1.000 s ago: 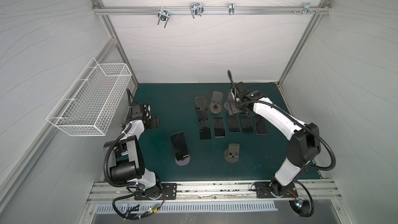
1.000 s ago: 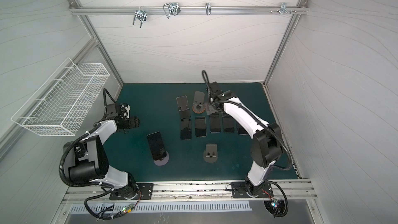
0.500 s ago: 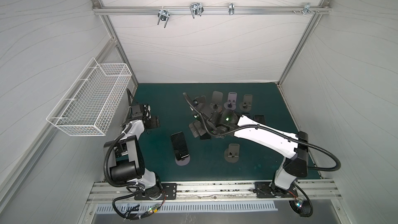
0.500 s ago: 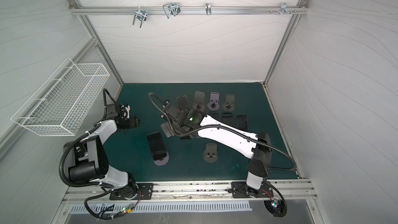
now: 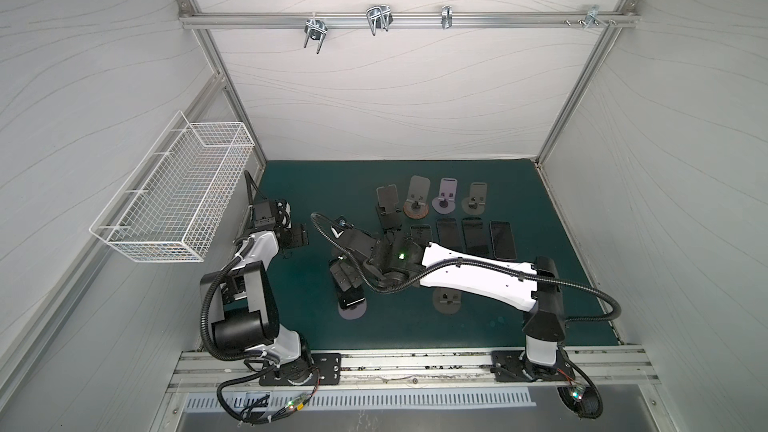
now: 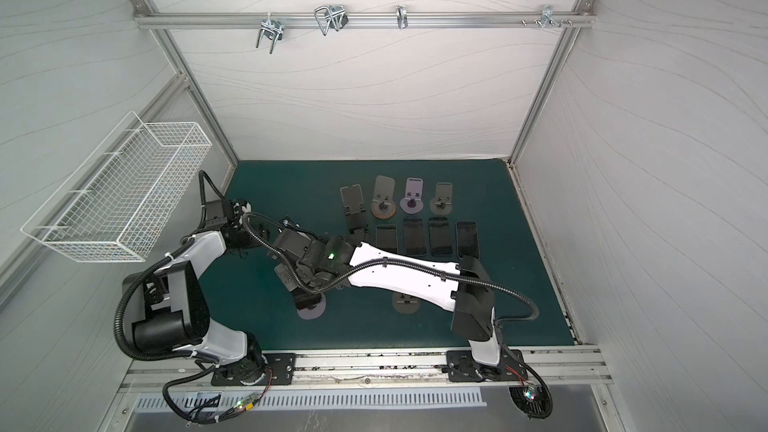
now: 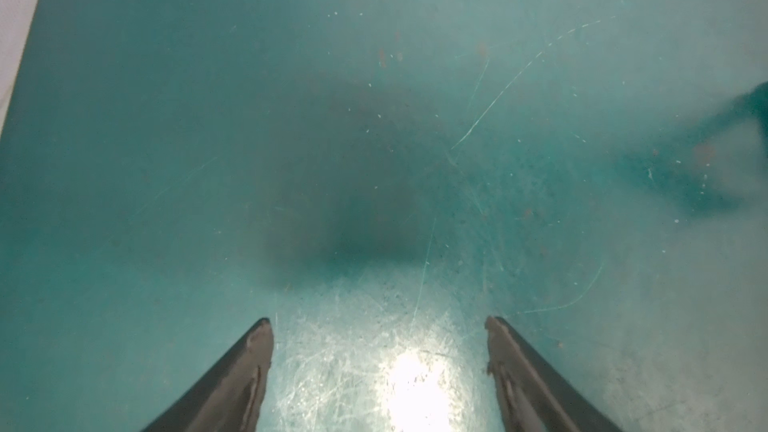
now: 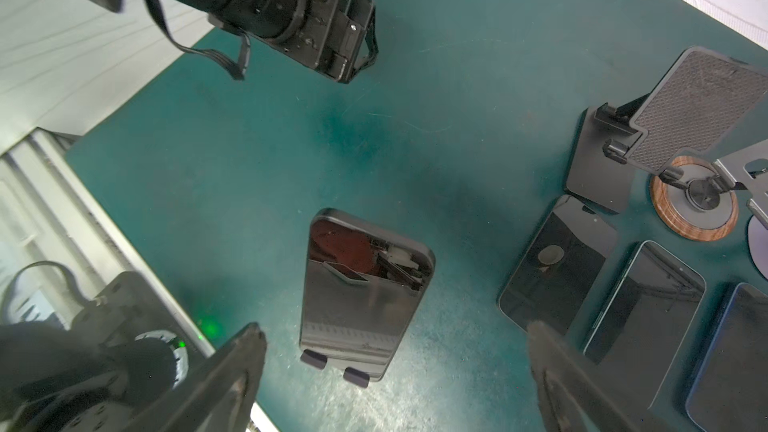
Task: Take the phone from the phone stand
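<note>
Right end effector [image 8: 395, 340]: spread wide, empty, poised over phone [image 8: 365, 297], clear of it. Phone: propped on phone stand [image 5: 351, 310], front-left area of table [image 5: 415, 326]. Left end effector [image 7: 378, 326]: parted, nothing between, above table's left side. Beyond: row of flat phones [image 5: 473, 236], row of empty stands [image 5: 446, 197].

White wire basket [image 5: 178, 197], green mat [image 5: 316, 184]

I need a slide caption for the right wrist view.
Right gripper, open, aimed at the phone propped on its stand.
</note>
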You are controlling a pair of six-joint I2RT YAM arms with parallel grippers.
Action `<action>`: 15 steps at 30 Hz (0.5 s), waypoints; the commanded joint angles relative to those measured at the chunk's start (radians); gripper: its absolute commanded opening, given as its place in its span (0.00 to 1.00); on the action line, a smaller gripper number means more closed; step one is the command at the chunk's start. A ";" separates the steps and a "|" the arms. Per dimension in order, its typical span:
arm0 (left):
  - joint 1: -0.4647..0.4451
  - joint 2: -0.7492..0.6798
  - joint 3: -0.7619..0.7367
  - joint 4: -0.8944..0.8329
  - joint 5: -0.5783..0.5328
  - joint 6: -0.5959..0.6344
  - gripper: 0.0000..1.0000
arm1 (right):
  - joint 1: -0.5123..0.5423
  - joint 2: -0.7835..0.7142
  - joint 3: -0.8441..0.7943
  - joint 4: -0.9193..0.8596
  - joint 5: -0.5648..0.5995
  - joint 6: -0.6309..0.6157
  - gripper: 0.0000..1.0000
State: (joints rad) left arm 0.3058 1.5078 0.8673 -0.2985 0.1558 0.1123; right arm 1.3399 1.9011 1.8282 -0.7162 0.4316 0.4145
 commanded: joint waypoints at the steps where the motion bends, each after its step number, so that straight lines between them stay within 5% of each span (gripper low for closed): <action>1: 0.006 -0.028 0.013 0.002 0.025 0.025 0.82 | -0.007 -0.013 0.029 0.016 0.032 -0.019 0.99; 7: 0.006 -0.103 0.130 -0.192 0.124 0.087 0.84 | -0.055 -0.131 -0.104 0.056 -0.015 0.003 0.99; 15: 0.006 -0.167 0.253 -0.397 0.214 0.170 0.86 | -0.161 -0.375 -0.343 -0.126 0.057 0.207 0.99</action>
State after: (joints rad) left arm 0.3061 1.3502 1.0721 -0.5846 0.3069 0.2264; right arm 1.2274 1.6245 1.5398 -0.7280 0.4515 0.5098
